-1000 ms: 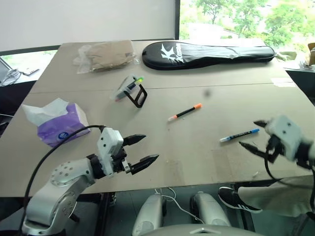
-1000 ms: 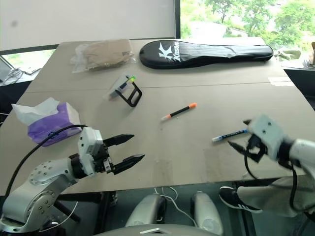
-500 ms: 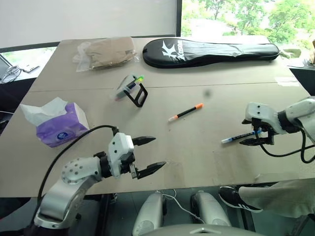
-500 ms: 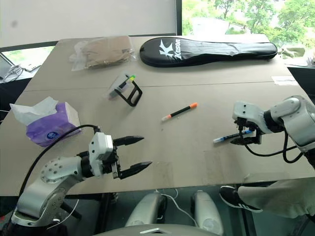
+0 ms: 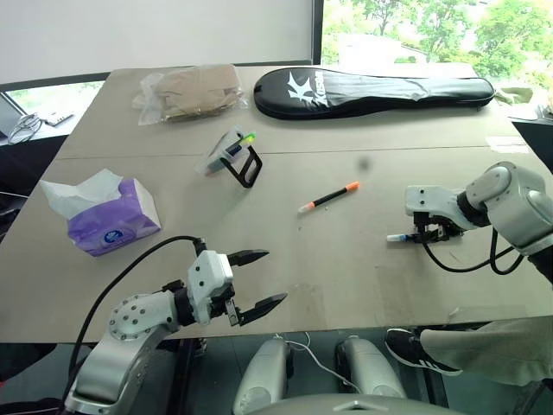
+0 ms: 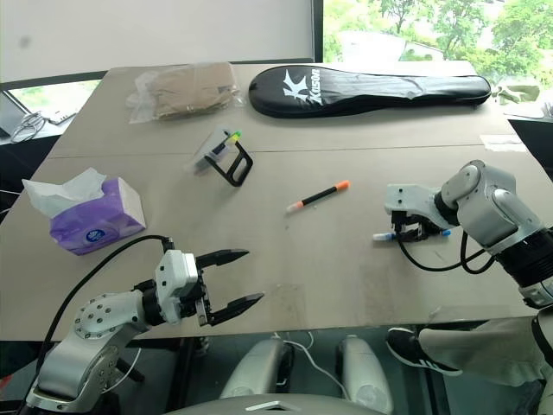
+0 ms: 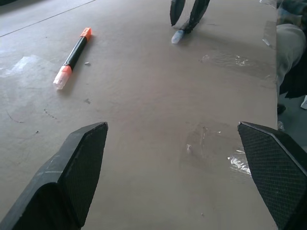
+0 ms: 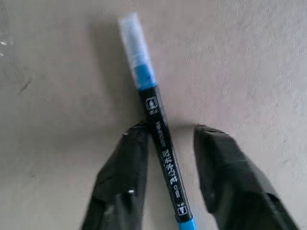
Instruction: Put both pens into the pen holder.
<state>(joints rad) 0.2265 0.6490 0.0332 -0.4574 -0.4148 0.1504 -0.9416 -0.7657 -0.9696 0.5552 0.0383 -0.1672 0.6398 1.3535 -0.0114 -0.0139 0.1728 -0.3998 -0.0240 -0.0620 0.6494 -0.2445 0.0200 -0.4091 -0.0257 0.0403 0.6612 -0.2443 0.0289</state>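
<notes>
Blue-ended slim marker pen [image 8: 158, 143] lying flat on the tan table [image 5: 389, 164] near its right edge, straddled by the right gripper [image 8: 170, 129]. Seen closely from the right wrist: dark barrel with white print running along it, too fine to read; blue band beyond that, then a clear pale cap. One black finger [image 8: 124, 163] touching the barrel, the other standing off by a narrow gap, so jaws drawn in but not pinching yet. From the head, just a pale tip poking out leftward from under the gripper; no print legible there.

Black-bodied marker pen with orange cap and whitish end [image 5: 328, 198] alone mid-table, well apart from both grippers, orange end toward the far side. Caught by the left wrist too, along with the right gripper's two dark fingers planted on the table at the blue pen's pale end.

Small clear plastic pen holder with black wire frame [image 5: 226, 152] tipped on its side toward the far left of the table, a green-tipped pen [image 5: 246, 137] already inside.

Right arm bent inward, wrist pointing steeply down at the table. Left arm low at the near edge, left gripper [image 5: 259, 281] nearly level, aimed forward and rightward, fingers spread wide, holding nothing.

Long black racket-shaped bag [image 5: 371, 91] at the far edge, bearing a large white "K" logo with smaller lettering beside it, unreadable. Purple tissue pack [image 5: 111, 226] at left with a round blue-and-white badge, text illegible.
</notes>
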